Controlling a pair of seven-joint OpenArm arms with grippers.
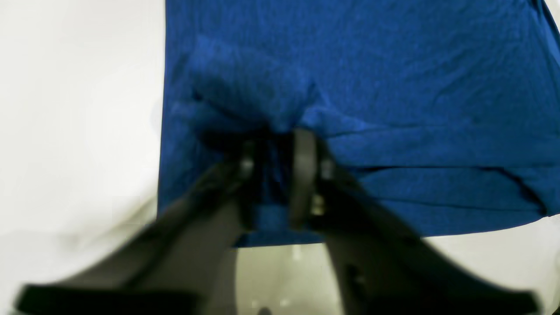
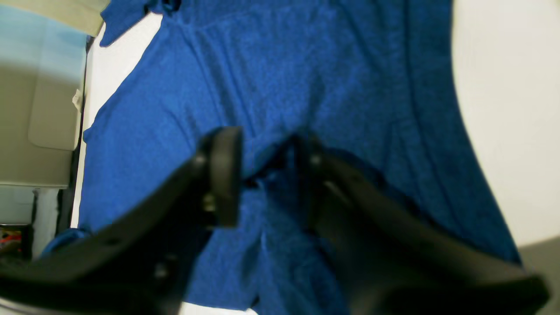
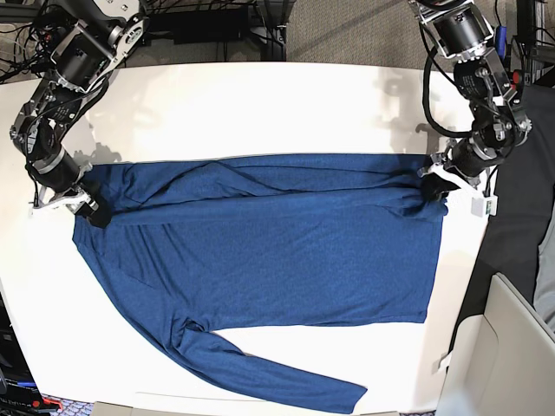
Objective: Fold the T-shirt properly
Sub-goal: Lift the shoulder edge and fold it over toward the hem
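The navy-blue T-shirt [image 3: 277, 251] lies spread across the white table [image 3: 260, 104], its far edge folded over toward the middle. One long sleeve [image 3: 286, 377] trails to the front edge. My left gripper [image 3: 432, 189] is at the shirt's right end. In the left wrist view it [image 1: 273, 148] is opening over a bunched fold of the shirt [image 1: 393, 87]. My right gripper [image 3: 89, 211] is at the shirt's left end. In the right wrist view it [image 2: 267, 175] is opening over a raised fold of the shirt [image 2: 306, 65].
A pale box [image 3: 512, 347] stands off the table's right front corner. Dark fabric [image 3: 525, 225] hangs beside the right edge. Cables and equipment [image 3: 208, 22] sit behind the table. Bare tabletop shows behind the shirt and at the front left.
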